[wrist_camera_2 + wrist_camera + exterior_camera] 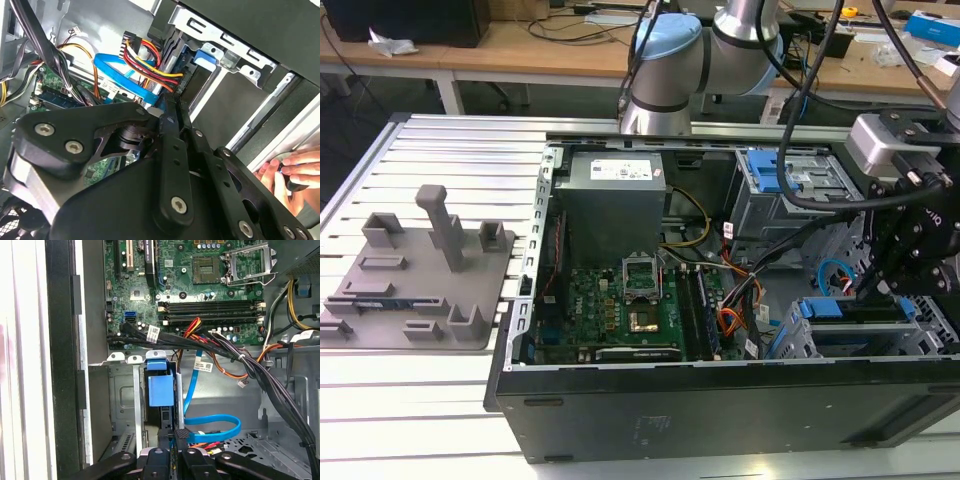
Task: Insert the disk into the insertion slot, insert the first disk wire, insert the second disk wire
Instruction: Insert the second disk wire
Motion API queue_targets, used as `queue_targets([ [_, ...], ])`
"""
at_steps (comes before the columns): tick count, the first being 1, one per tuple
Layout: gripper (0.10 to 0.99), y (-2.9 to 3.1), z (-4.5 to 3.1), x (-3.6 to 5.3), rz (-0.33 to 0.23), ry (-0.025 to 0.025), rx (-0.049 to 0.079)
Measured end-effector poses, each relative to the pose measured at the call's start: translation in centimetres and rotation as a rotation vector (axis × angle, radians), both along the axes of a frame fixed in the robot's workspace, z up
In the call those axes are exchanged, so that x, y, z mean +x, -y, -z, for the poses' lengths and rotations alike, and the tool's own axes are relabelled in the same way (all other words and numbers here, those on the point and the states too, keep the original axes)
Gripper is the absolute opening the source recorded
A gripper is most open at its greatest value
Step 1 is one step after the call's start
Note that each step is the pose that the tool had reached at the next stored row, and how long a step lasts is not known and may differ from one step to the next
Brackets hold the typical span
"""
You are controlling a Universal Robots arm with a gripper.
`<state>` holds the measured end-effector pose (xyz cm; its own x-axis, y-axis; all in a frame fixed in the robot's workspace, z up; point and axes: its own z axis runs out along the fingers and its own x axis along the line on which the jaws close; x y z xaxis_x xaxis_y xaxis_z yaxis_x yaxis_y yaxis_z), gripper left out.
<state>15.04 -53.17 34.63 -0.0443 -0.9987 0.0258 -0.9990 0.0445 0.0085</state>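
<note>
The disk (850,312), in its blue carrier (160,387), sits inside the insertion slot (860,345), a grey metal cage at the case's corner on the exterior view's right. My gripper (870,288) hangs just behind the disk's rear edge. In both wrist views its fingers (167,452) are pressed together on the black connector of the blue flat wire (215,422), right at the disk's back. The red, yellow and black power wire (150,62) runs to the same spot beside the fingertips (170,112). The connector's seat on the disk is hidden by the fingers.
The open case holds a motherboard (620,300), a power supply (615,200) and a larger bay with a blue latch (790,175). Thick black cables (250,365) cross above the cage. A person's hand (295,170) is outside the case wall. A grey fixture plate (415,270) lies on the exterior view's left.
</note>
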Motion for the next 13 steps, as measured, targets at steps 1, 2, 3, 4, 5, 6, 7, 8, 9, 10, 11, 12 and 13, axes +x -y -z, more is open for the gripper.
queue_targets([
  [1, 0.161, 0.02, 0.03, 0.0, 0.0, -0.0001, 0.0],
  [2, 0.161, 0.05, 0.08, 0.0, 0.0, -0.0002, 0.0],
  [3, 0.161, 0.08, 0.12, 0.0, 0.0, -0.0002, 0.0],
  [4, 0.161, 0.11, 0.18, 0.0, 0.0, -0.0003, -0.001],
  [5, 0.161, 0.15, 0.27, 0.0, 0.0, -0.0004, -0.001],
  [6, 0.161, 0.17, 0.33, 0.0, 0.0, -0.0004, -0.001],
  [7, 0.161, 0.19, 0.44, 0.0, 0.0, -0.0003, -0.001],
  [8, 0.161, 0.19, 0.47, 0.0, 0.0, -0.0003, -0.001],
  [9, 0.161, 0.19, 0.49, 0.0, 0.0, -0.0003, 0.0],
  [10, 0.161, 0.19, 0.48, 0.0, 0.0, -0.0003, 0.0],
  [11, 0.161, 0.19, 0.45, 0.0, 0.0, -0.0003, 0.0],
  [12, 0.161, 0.19, 0.38, 0.0, 0.0, -0.0003, 0.0],
  [13, 0.161, 0.18, 0.3, 0.0, 0.0, -0.0004, 0.001],
])
